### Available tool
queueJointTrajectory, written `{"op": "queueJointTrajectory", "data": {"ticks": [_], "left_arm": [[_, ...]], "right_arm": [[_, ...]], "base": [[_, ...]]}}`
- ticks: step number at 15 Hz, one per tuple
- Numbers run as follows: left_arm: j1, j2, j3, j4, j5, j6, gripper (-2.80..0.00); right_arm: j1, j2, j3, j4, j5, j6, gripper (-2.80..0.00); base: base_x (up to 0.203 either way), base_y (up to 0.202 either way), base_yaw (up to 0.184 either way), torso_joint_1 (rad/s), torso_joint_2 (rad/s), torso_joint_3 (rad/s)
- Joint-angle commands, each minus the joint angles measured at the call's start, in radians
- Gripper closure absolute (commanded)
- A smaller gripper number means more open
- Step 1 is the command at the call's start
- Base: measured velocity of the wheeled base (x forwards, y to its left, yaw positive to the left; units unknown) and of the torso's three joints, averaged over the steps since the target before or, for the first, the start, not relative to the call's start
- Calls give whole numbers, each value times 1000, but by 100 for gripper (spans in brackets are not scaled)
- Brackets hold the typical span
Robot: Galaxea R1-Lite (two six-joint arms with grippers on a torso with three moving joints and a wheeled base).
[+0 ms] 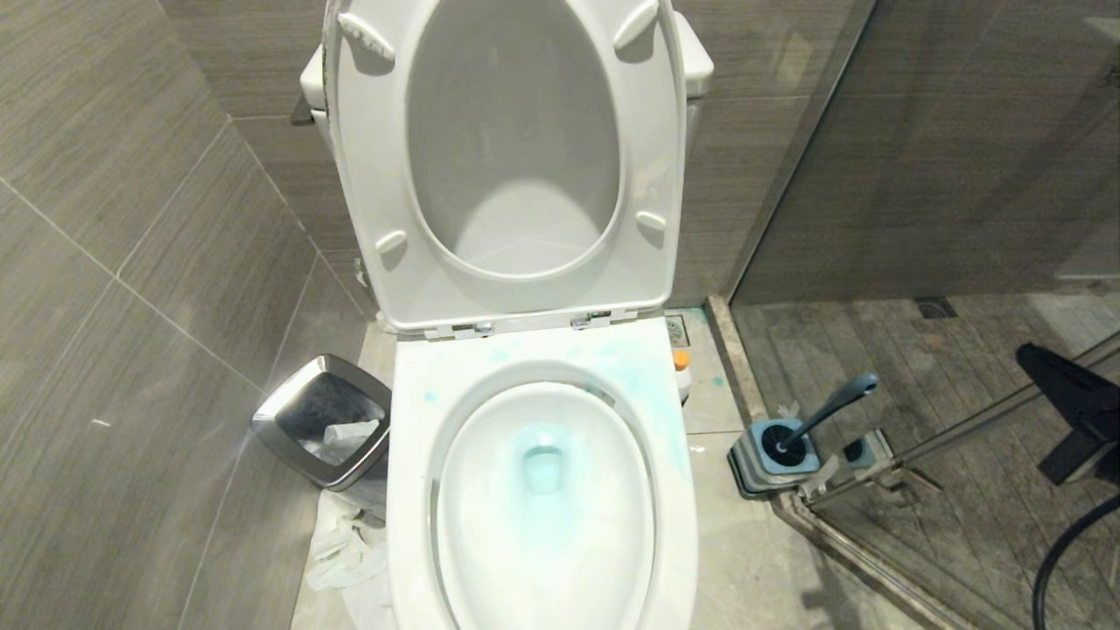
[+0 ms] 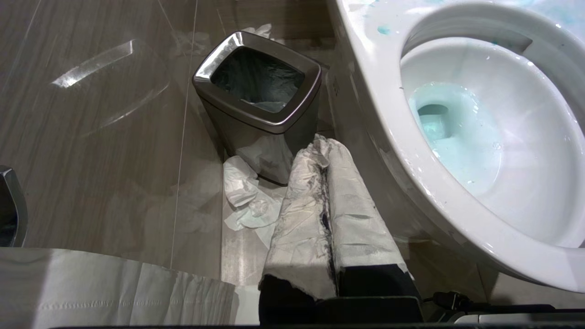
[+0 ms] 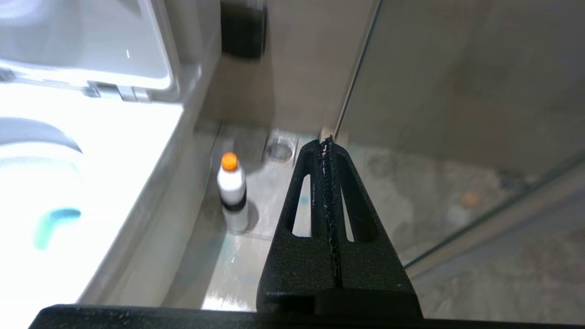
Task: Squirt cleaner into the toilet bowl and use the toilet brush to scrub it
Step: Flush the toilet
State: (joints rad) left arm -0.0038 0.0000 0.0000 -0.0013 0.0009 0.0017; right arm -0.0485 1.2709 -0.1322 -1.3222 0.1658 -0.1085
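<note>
Both of your grippers are closed on nothing: the right gripper (image 3: 327,141) hangs over the floor beside the cleaner (image 3: 232,194), the paper-wrapped left gripper (image 2: 322,151) low by the bin (image 2: 258,98). The cleaner stands capped beside the bowl (image 1: 542,490), whose water is blue, so squirting looks done. The brush (image 1: 809,424) sits in its holder (image 1: 774,459) right of the toilet, within your right arm's reach.

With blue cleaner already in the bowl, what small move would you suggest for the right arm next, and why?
Probably open the right gripper and swing it toward the toilet brush. The toilet bowl already holds blue cleaner, the cleaner bottle stands upright on the floor, the brush sits unused in its holder, and the gripper is shut and empty.
</note>
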Motion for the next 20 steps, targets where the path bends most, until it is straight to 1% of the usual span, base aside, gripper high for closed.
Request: {"op": "queueJointTrajectory", "data": {"ticks": [1, 2, 5, 7, 10, 11, 12, 13, 15, 17, 18, 20], "left_arm": [[-1, 0, 0, 0, 1, 0, 0], [-1, 0, 0, 0, -1, 0, 0], [-1, 0, 0, 0, 1, 0, 0], [-1, 0, 0, 0, 1, 0, 0], [-1, 0, 0, 0, 1, 0, 0], [-1, 0, 0, 0, 1, 0, 0], [-1, 0, 0, -2, 0, 0, 0], [-1, 0, 0, 0, 1, 0, 0], [-1, 0, 0, 0, -1, 0, 0], [-1, 0, 0, 0, 1, 0, 0], [-1, 0, 0, 0, 1, 0, 0], [-1, 0, 0, 0, 1, 0, 0]], "right_arm": [[-4, -287, 5, 124, -1, -3, 0], [-6, -365, 4, 196, -2, -4, 0], [-33, -604, -30, 467, -1, -19, 0], [-43, -755, -79, 658, 0, -40, 0], [-23, -934, -182, 960, -3, -106, 0], [-1, -977, -205, 1025, -5, -136, 0], [30, -1017, -212, 1069, -16, -180, 0], [38, -1052, -204, 1093, -25, -197, 0], [44, -1140, -151, 1136, -30, -205, 0], [46, -1250, -116, 1240, -34, -202, 0], [46, -1275, -90, 1267, -36, -188, 0], [47, -1271, -4, 1259, -35, -145, 0]], "base": [[0, 0, 0, 0, 0, 0], [0, 0, 0, 0, 0, 0], [0, 0, 0, 0, 0, 0], [0, 0, 0, 0, 0, 0], [0, 0, 0, 0, 0, 0], [0, 0, 0, 0, 0, 0], [0, 0, 0, 0, 0, 0], [0, 0, 0, 0, 0, 0], [0, 0, 0, 0, 0, 0], [0, 0, 0, 0, 0, 0], [0, 0, 0, 0, 0, 0], [0, 0, 0, 0, 0, 0]]}}
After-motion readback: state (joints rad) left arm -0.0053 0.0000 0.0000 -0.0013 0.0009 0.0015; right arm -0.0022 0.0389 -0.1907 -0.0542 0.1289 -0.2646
